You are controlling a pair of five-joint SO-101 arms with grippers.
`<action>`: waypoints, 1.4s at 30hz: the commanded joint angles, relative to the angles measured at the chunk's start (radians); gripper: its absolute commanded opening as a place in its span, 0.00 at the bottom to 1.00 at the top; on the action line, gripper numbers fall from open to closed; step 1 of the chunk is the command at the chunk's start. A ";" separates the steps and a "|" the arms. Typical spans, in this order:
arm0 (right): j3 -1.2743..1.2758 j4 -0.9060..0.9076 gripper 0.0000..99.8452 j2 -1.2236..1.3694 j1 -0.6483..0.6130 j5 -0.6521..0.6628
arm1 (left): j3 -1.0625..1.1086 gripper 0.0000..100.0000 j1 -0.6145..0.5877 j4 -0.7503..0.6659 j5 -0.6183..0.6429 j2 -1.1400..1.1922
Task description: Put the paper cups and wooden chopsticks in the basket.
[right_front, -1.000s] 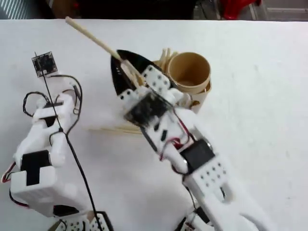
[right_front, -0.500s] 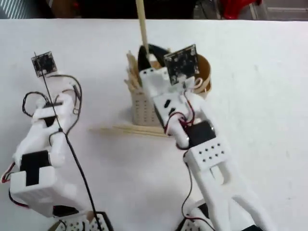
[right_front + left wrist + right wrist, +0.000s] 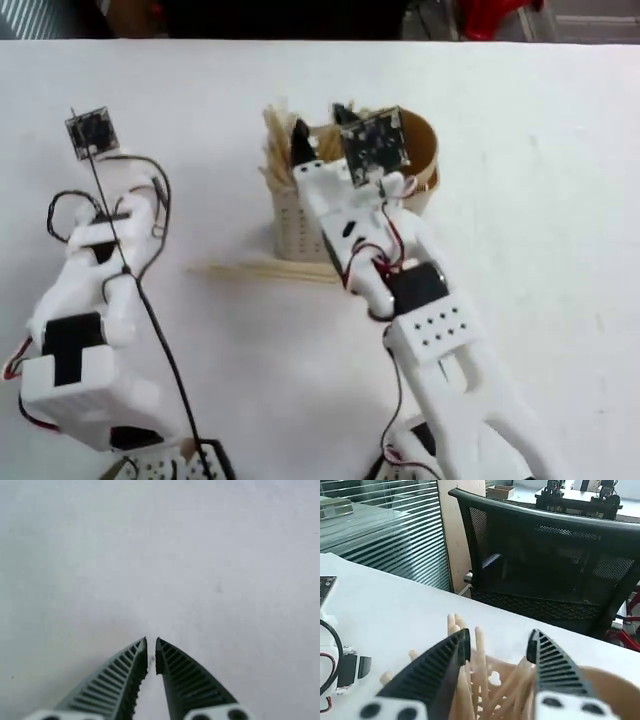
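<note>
left gripper: ribbed fingers almost touching, empty, over white table | loose chopsticks: thin pale wood, flat on table beside basket | basket: white, perforated, holds upright chopstick bundle | right gripper: spread wide, empty, above bundle | paper cup: tan, round, beside bundle

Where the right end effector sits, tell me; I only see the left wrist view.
Observer: The right end effector hangs over the basket, jaws open and empty.
Operator: Report the chopsticks.
Observer: A bundle of chopsticks stands in the basket.
Operator: Any outside it, say so.
Observer: A few loose chopsticks lie on the table just in front of the basket.
</note>
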 commanded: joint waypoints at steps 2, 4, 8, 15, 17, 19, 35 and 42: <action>-0.006 0.077 0.17 -0.177 -0.027 -0.008 | -0.044 0.05 0.010 -0.018 -0.014 -0.002; -0.012 0.162 0.11 -0.278 -0.050 -0.008 | -0.044 0.05 0.010 -0.017 -0.014 -0.002; -0.031 0.369 0.01 -0.495 -0.065 0.035 | -0.044 0.05 0.010 -0.017 -0.014 -0.002; -0.120 0.903 0.15 -0.562 0.079 0.336 | -0.044 0.05 0.010 -0.015 -0.014 -0.004; -0.104 0.992 0.19 -0.562 0.108 0.359 | -0.044 0.05 0.010 -0.015 -0.014 -0.004; -0.068 1.056 0.22 -0.562 0.108 0.433 | -0.044 0.05 0.012 -0.017 -0.014 -0.004; 0.493 0.739 0.20 -0.555 -0.153 0.666 | -0.044 0.05 0.010 -0.014 -0.014 -0.004; 0.451 0.605 0.20 -0.249 -0.153 0.667 | -0.044 0.05 0.010 -0.017 -0.014 -0.004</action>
